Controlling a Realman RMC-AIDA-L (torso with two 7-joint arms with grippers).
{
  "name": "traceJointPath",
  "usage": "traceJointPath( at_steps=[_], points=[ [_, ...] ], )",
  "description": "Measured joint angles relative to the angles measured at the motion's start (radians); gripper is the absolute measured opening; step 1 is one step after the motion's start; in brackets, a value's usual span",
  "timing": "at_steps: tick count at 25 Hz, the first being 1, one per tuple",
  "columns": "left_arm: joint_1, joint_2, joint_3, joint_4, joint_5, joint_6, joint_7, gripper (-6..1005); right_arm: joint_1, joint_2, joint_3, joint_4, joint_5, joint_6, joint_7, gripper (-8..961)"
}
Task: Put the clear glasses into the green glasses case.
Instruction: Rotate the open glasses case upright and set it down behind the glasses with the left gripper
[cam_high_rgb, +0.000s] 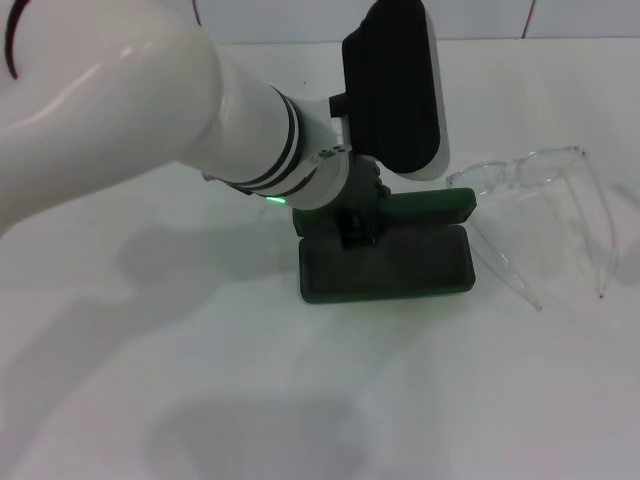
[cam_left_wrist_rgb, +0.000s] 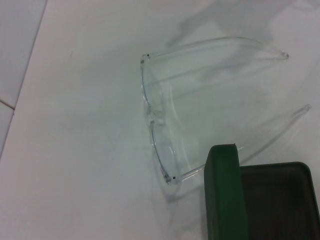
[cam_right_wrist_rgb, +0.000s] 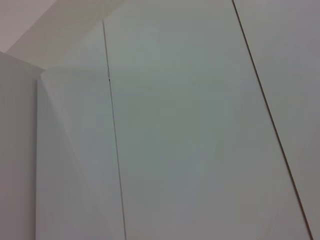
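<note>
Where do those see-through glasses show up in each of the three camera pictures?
Head view: the clear glasses lie on the white table, on the robot's right of the open green case.
Left wrist view: they fill the middle, arms unfolded, beside the case.
Right wrist view: not in it.
Shared landmark: the green case.

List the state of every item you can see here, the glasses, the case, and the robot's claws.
clear glasses: arms unfolded, lying on the table beside the case, not in it.
green glasses case: open, tray holds no glasses, lid raised at the back.
left claw: over the case's left part; fingers unclear.
right claw: not in view.
</note>
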Motion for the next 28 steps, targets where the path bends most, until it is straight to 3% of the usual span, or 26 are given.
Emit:
traceJointPath(
  at_steps=[11, 24, 28],
  points=[
    [0.003, 0.002, 0.025, -0.003, 0.003, -0.008, 0.004, 197, -0.002, 0.0, 0.0, 0.0, 0.0, -0.002, 0.0, 834],
    [0.004, 0.0, 0.048, -0.002, 0.003, -0.024, -0.003, 269, -0.015, 0.0, 0.0, 0.0, 0.003, -0.012, 0.0, 832],
    [0.004, 0.0, 0.047, 0.0, 0.003, -0.024, -0.004, 401, -0.016, 0.0, 0.0, 0.0, 0.003, -0.012, 0.0, 831]
  ],
)
